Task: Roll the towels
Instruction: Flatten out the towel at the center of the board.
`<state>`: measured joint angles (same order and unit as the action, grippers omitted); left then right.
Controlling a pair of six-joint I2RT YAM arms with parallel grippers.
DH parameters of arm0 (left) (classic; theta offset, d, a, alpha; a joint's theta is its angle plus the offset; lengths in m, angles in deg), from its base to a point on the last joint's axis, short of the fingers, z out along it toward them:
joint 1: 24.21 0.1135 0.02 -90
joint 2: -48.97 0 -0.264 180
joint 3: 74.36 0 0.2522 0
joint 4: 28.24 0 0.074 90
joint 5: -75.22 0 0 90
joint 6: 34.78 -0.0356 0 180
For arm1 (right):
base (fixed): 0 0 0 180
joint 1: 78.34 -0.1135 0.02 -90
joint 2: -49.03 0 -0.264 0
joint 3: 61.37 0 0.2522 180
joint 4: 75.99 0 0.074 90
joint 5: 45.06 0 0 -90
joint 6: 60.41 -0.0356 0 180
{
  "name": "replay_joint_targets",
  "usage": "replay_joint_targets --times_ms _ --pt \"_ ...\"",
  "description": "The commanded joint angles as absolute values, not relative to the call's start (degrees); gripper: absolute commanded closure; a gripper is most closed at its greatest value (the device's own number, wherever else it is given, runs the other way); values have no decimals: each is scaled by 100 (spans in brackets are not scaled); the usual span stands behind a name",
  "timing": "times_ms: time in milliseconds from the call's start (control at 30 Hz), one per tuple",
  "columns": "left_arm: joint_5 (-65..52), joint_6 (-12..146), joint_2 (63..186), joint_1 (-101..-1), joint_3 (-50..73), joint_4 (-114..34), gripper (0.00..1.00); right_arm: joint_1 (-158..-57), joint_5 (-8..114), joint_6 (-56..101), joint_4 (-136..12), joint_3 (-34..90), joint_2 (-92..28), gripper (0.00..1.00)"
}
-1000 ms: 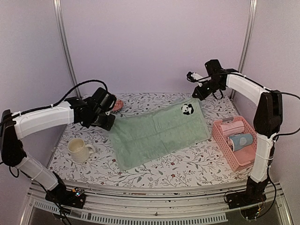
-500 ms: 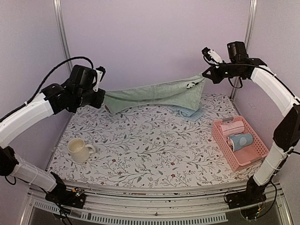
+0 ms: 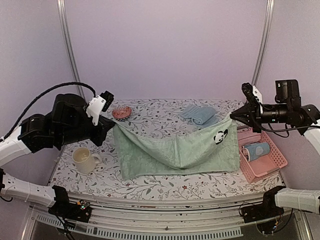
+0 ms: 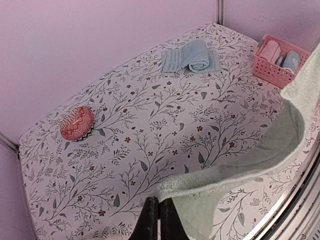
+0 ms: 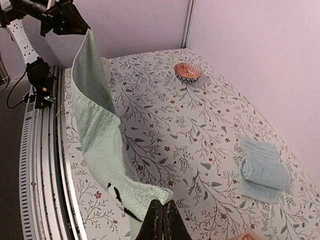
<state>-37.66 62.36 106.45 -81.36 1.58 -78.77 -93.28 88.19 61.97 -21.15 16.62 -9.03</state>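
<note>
A green towel with a panda patch hangs stretched in the air between both grippers over the table's front half. My left gripper is shut on its left corner. My right gripper is shut on its right corner. The towel sags in the middle and its lower edge reaches the table. A blue towel, partly rolled, lies at the back right; it also shows in the left wrist view and the right wrist view.
A pink basket holding a pink roll and a blue roll stands at the right edge. A cream mug stands front left. A red patterned bowl sits at the back left.
Both grippers have carried the green towel from the back of the table toward the front and higher. The towel now hangs over the front half, uncovering the blue towel.
</note>
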Motion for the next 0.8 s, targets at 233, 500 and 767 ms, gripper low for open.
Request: replay_joint_targets --times_ms 233,500,767 --pt "-3270 6359 12661 -6444 100 -7361 100 -9305 7585 5654 -3115 2399 -4086 98" --pt "-3696 6512 14848 -5570 1554 -7757 74 -9312 6637 4878 -2597 5108 -6554 73" --pt "-2997 6792 14103 -5639 1083 -7856 62 -9322 6932 5062 -2643 4161 -5657 57"
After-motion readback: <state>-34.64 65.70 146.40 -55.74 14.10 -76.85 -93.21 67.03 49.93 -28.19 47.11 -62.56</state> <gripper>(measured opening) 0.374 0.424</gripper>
